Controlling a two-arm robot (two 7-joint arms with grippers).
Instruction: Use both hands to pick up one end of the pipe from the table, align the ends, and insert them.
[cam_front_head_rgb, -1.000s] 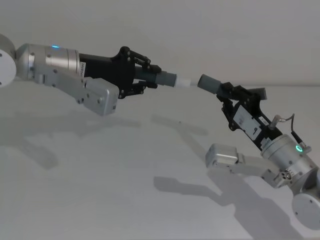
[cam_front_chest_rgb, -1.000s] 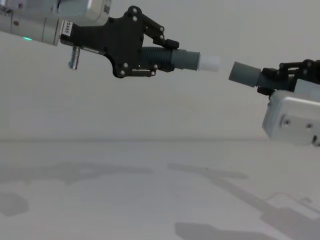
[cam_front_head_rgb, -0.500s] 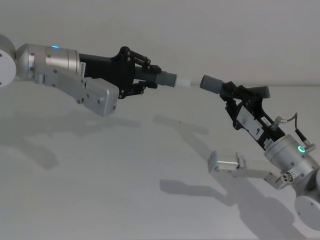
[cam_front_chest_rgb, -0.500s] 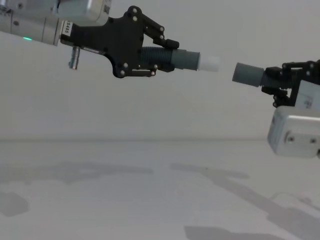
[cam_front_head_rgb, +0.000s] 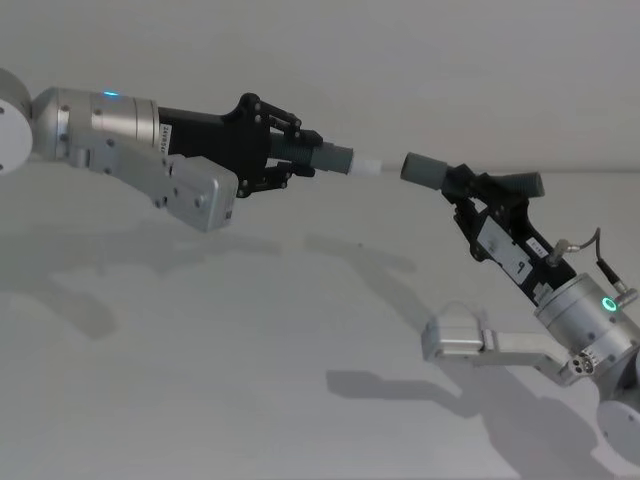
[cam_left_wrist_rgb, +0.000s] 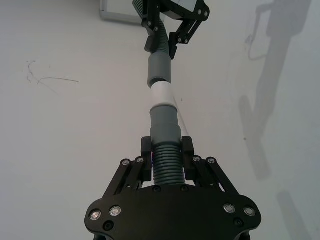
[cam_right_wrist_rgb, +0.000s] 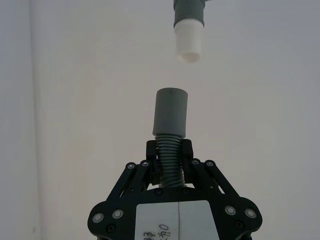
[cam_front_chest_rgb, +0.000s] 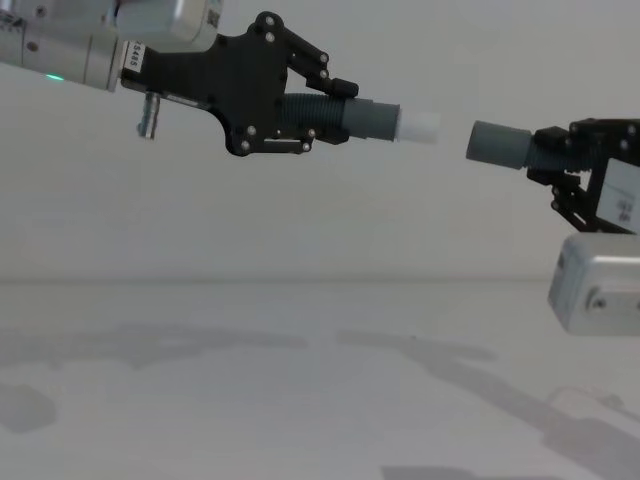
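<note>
I see a plain white matte table (cam_front_head_rgb: 200, 380) under soft shadows, meeting a bare pale grey wall (cam_front_head_rgb: 420, 60) behind.

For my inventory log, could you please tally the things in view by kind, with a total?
Hose pieces: 2, one with a white tip held by the left gripper, one with a plain grey cuff held by the right gripper
Grippers: 2
Tables: 1, white table
Total: 5
</note>
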